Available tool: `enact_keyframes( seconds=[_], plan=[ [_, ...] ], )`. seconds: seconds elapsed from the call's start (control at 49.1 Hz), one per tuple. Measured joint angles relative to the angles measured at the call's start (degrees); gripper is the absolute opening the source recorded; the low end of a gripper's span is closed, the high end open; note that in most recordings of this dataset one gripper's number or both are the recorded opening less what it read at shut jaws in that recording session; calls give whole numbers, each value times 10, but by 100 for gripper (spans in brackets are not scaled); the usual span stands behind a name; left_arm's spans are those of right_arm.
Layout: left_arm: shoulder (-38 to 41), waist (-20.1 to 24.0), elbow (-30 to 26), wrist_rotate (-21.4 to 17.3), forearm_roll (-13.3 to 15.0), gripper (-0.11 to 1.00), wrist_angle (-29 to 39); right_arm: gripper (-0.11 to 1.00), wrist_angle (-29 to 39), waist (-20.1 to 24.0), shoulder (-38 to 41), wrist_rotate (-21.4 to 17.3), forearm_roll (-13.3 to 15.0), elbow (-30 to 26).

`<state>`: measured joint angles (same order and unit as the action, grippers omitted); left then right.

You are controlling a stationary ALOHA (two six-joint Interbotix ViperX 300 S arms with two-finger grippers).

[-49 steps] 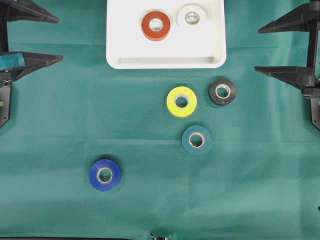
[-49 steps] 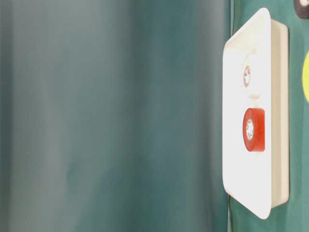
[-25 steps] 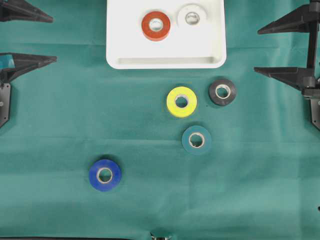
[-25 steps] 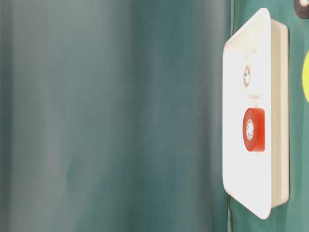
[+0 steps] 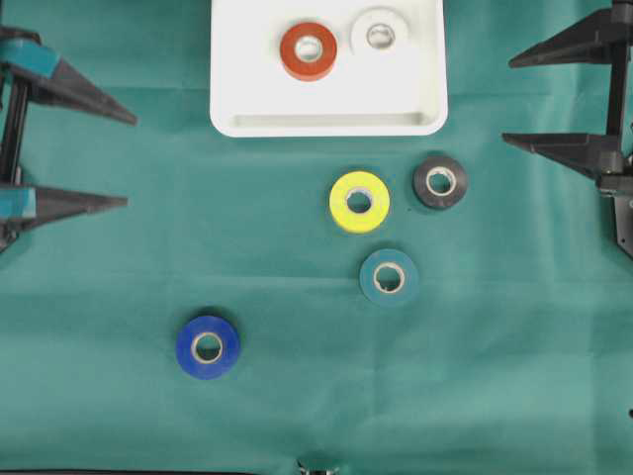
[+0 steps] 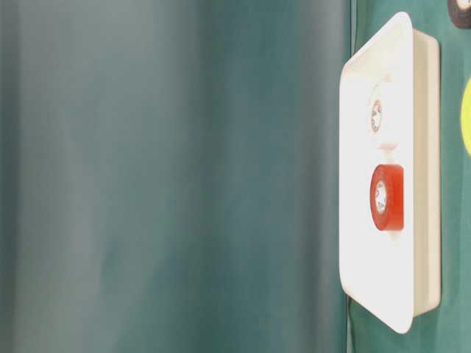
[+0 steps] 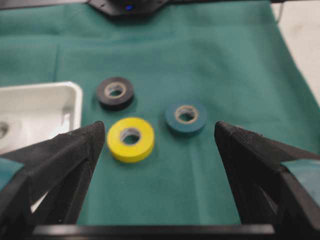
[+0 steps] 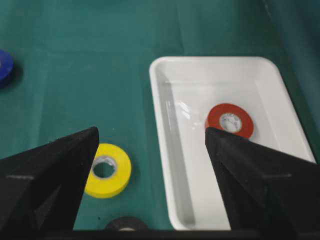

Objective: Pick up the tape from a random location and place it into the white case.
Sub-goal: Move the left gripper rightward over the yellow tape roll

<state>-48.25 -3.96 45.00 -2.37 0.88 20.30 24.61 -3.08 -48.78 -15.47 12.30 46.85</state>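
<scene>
- Shifted since the earlier frame: left gripper (image 5: 124, 158), now lower along the left edge of the overhead view, fingers pointing right.
- Left gripper jaws wide apart, holding nothing; hovering over green cloth (image 5: 297, 416).
- Right gripper (image 5: 509, 99) unmoved at right edge, jaws wide apart, empty.
- White case (image 5: 326, 121) at top centre on cloth; unchanged.
- In case: red roll (image 5: 309, 50) and white roll (image 5: 379, 36), lying flat, side by side, just apart.
- On cloth below case: yellow roll (image 5: 359, 201), black roll (image 5: 440, 181) to its right, teal roll (image 5: 389, 276) below and between them. All flat, none touching.
- Blue roll (image 5: 208, 346) alone at lower left, well apart from the rest.
- Left wrist view: yellow roll (image 7: 131, 139), black roll (image 7: 115, 92), teal roll (image 7: 186, 118) seen between the spread fingers; case corner (image 7: 70, 100) at left.
- Right wrist view: red roll (image 8: 229, 121) in case (image 8: 165, 150), yellow roll (image 8: 107, 170) beside the case's wall.
</scene>
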Motion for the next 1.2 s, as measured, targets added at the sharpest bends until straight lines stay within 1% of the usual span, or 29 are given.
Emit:
enact_keyframes(
  seconds=[0.305,0.448,0.55,0.794,0.957,1.202],
  plan=[
    [23,-2,-1,0,0,98,-25,86,-1,0,3,0,1,0],
    [57,-2,-10,-3,-1,98,-54,86,-1,0,3,0,1,0],
    [92,-2,-26,-4,0,98,-73,86,-1,-1,3,0,1,0],
    [192,-2,-87,-4,-1,98,-95,86,-4,0,4,2,2,0],
    [260,-3,-142,-5,-1,98,-96,86,-4,0,4,2,3,0],
    [338,-10,-226,-30,-1,98,-95,86,-4,-1,4,2,3,1]
  ],
)
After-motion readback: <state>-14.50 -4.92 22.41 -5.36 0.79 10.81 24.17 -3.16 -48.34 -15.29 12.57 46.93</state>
